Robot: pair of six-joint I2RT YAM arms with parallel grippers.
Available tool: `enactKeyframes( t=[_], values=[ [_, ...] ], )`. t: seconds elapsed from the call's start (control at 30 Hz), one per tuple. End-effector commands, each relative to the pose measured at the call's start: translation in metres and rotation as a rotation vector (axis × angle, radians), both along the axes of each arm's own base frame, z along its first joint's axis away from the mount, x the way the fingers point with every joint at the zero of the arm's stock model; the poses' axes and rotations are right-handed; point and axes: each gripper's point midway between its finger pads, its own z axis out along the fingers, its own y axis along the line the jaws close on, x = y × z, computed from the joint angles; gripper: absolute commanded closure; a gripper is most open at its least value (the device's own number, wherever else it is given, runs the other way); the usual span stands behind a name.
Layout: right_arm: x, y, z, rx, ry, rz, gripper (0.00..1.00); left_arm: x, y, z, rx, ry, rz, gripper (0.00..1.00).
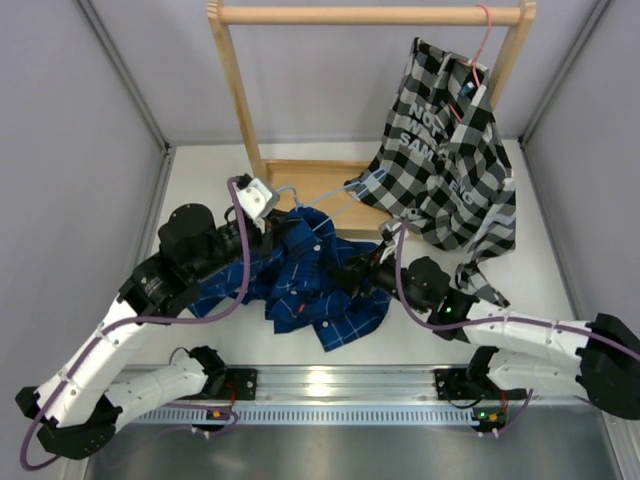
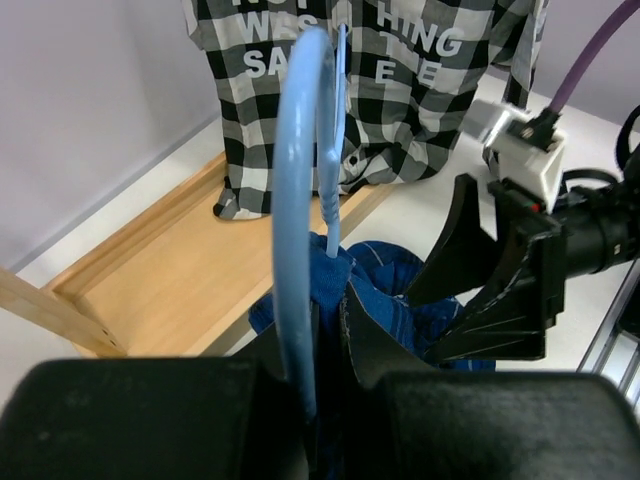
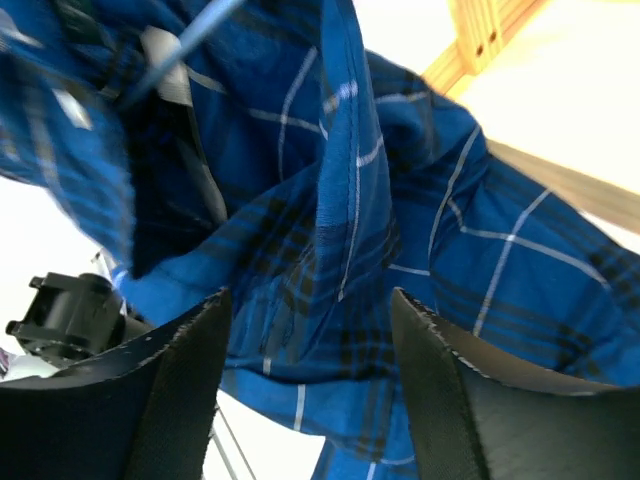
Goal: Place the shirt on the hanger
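We see the left fingers clenched on the thin wire of the light-blue hanger. They hold it above the bench, and its loop points toward the wooden rack. From the top view the hanger's wire stretches from those fingers rightward, over the rack's flat wooden base.

The dark blue plaid shirt lies bunched in a heap on the bench between the two arms, just in front of that base. Its upper folds rise to the left fingers, and the hanger's wire runs down into the cloth there.

The right fingers are released and stand spread apart at the right side of the heap. Folds of the shirt hang between and beyond them, and we cannot tell whether the tips touch the cloth.

At the right end of the rack a black-and-white checked shirt hangs from a pink hanger. Its lower edge reaches the bench.
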Motion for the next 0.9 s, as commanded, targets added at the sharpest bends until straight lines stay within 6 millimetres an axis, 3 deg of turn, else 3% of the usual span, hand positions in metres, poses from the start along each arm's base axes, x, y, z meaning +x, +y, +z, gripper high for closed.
enactKeyframes(
  t=[0.0,0.17,0.3,0.4,0.43,0.5,0.67,0.87],
  values=[
    [0.008,0.017,0.043,0.150,-0.056,0.021,0.39,0.002,0.001,0.035,-0.122,-0.082,0.019,1.00],
    [0.020,0.032,0.027,0.122,-0.023,0.012,0.43,0.002,0.002,0.034,-0.122,-0.084,0.024,1.00],
    [0.020,0.042,0.021,0.144,0.008,0.033,0.51,0.002,0.004,0.034,-0.126,-0.087,0.034,1.00],
    [0.023,0.042,0.020,0.159,0.010,0.024,0.72,0.001,0.006,0.035,-0.129,-0.092,0.037,1.00],
    [0.027,0.038,0.020,0.158,0.009,0.000,0.86,-0.001,0.008,0.037,-0.134,-0.097,0.036,1.00],
    [0.037,0.029,0.024,0.143,-0.006,-0.063,0.99,-0.003,0.010,0.037,-0.136,-0.099,0.036,1.00],
    [0.067,-0.010,0.018,0.075,0.038,-0.197,1.00,-0.017,0.017,0.037,-0.127,-0.118,0.009,1.00],
    [0.110,-0.051,0.024,-0.009,0.102,-0.237,1.00,-0.036,0.015,0.015,-0.076,-0.084,-0.084,1.00]
  ],
)
